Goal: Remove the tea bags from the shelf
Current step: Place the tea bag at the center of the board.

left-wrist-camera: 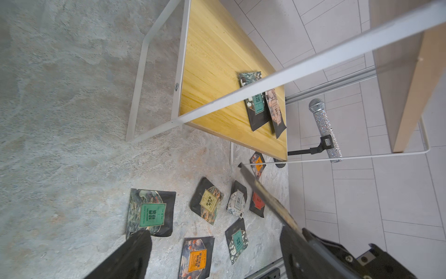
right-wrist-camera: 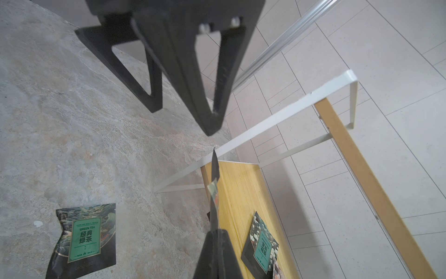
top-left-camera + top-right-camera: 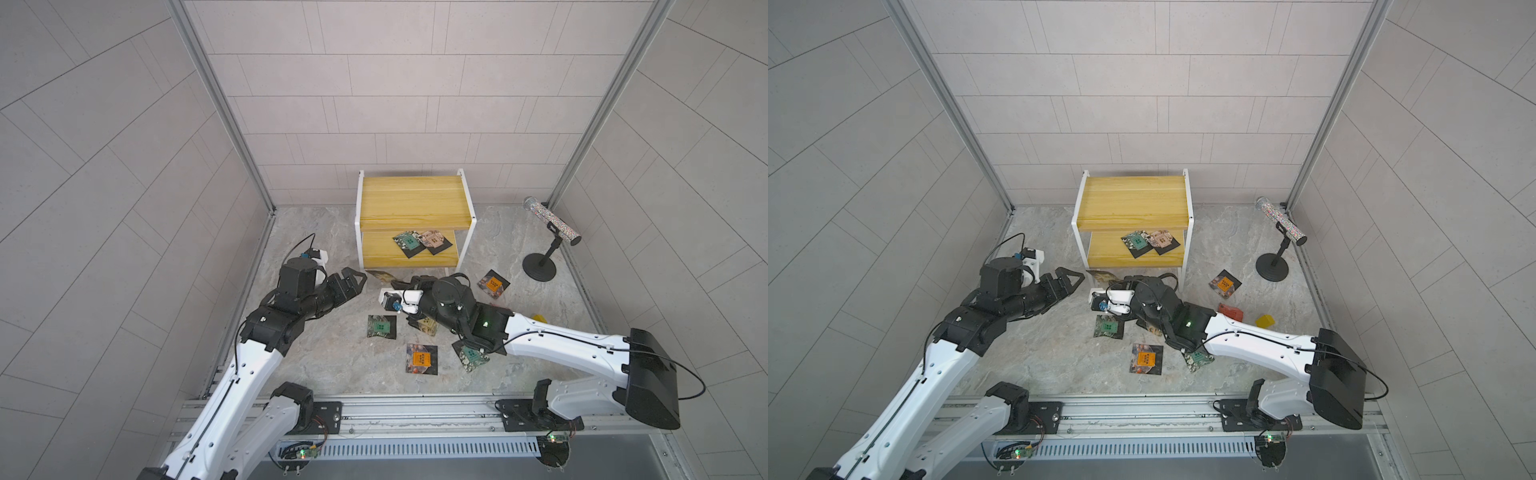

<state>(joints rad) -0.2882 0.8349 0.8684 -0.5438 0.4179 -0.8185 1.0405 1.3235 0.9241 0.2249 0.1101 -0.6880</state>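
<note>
Black-edged tea bag pinched edge-on between right fingers.

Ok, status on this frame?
Left end effector open, empty. Right end effector shut on a tea bag, in front of the shelf. Teal tea bag and beige tea bag on its lower board. Upper board overhangs them; front open.

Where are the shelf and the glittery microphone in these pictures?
shelf (image 3: 411, 199): in a top view, bare upper yellow board.
glittery microphone (image 3: 563, 231): in a top view, middle of its body.
</note>
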